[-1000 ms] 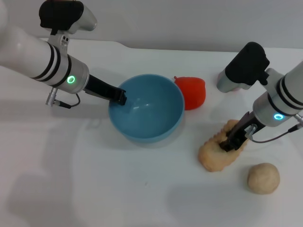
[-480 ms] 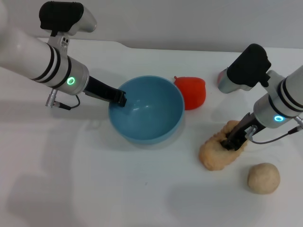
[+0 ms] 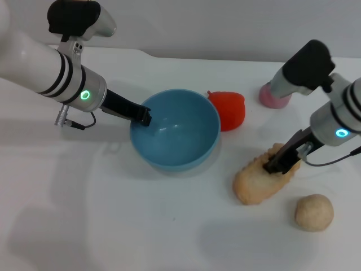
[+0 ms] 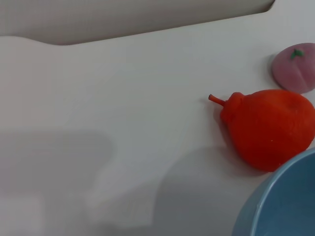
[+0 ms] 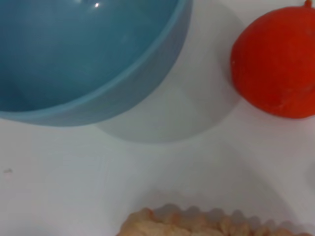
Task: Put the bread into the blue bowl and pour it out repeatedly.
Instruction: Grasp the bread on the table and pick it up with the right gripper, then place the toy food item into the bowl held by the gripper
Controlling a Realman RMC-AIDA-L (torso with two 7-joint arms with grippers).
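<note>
We see the right gripper (image 3: 280, 165) down on the bread (image 3: 263, 176), at the far right end of the loaf. Its dark fingers are closed around that end, so we judge that it has hold of the bread. The loaf lies diagonally on the white table (image 3: 169, 237), to the right of the blue bowl (image 3: 175, 129) and apart from it; we cannot tell whether the gripped end is already off the surface. A small round beige ball (image 3: 313, 212) sits near the loaf, on its near-right side.

The left gripper (image 3: 144, 117) is at the left rim of the blue bowl and its fingers seem to pinch the rim, holding the bowl steady. The bowl stands upright and is empty inside.

Behind the bowl on its right, just beside it, is a red pear-shaped toy fruit (image 3: 228, 109), and farther right a pink peach toy (image 3: 273, 96) stands near the far edge.

In our judgement the step in hand is picking up the bread, and nothing is in the bowl yet. The next move calls for raising the loaf clear of the table, carrying it left over the rim without touching the red fruit, and releasing it above the middle of the bowl. Since the loaf is held by one end, it may swing or slip.
</note>
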